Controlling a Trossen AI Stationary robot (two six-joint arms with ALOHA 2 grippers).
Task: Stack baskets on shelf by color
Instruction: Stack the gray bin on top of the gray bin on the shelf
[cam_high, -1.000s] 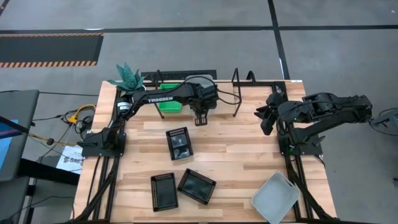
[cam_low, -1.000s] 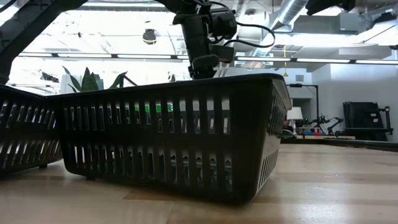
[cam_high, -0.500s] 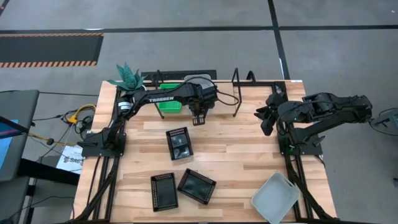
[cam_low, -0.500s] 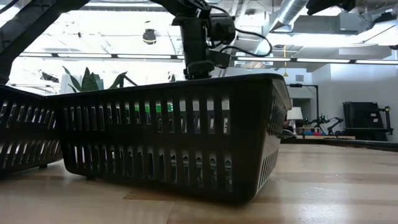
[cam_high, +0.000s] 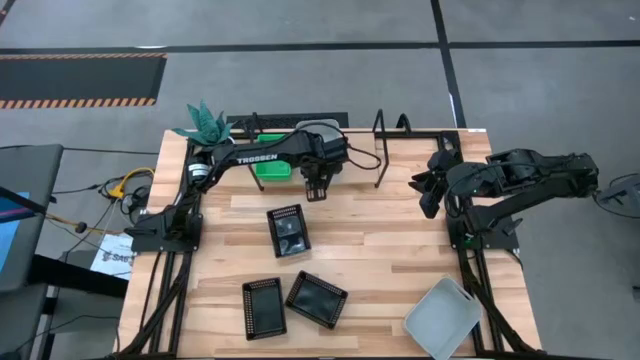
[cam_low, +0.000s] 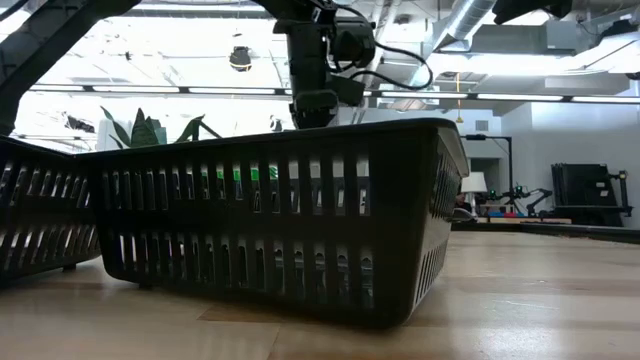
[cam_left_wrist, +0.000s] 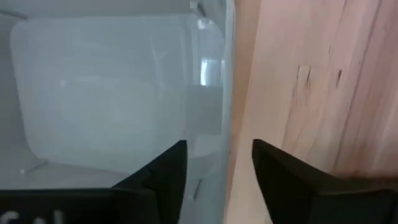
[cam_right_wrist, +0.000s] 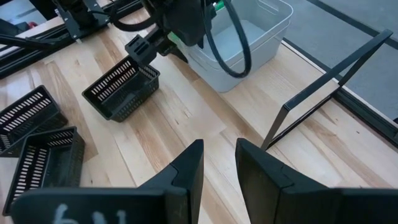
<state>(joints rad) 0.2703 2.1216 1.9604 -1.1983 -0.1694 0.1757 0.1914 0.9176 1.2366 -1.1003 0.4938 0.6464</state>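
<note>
At back of table: shelf (cam_high: 420, 135), a wire frame with upright loops, along the far edge.
White on shelf: white basket (cam_right_wrist: 239, 43) at the shelf's middle; looks like a stack, count not readable from here.
Green on shelf: green basket (cam_high: 270, 168) just left of the white one, mostly under the left arm; number of layers cannot tell.
Left gripper: left gripper (cam_left_wrist: 217, 168) directly over the white basket's front rim, fingers spread, nothing pinched; wrist view shows the rim between the two tips and bare wood beside it. Reads as getting ready to grasp.
Right gripper: right gripper (cam_right_wrist: 219, 165) parked at the right edge of the table, near the shelf's right end, fingers slightly apart, empty.
Black, not placed: three black baskets on the tabletop. One (cam_high: 288, 230) mid-table, two (cam_high: 263, 307) (cam_high: 316, 298) side by side near the front edge, touching or nearly so.
White, not placed: one white basket (cam_high: 441, 317) at the front right corner, tilted to the table edge.
Progress: roughly half or a bit more, my estimate. Green and most white appear done.
Left to do: last white onto the white stack; all three black stacked on the free shelf space to the right.
</note>
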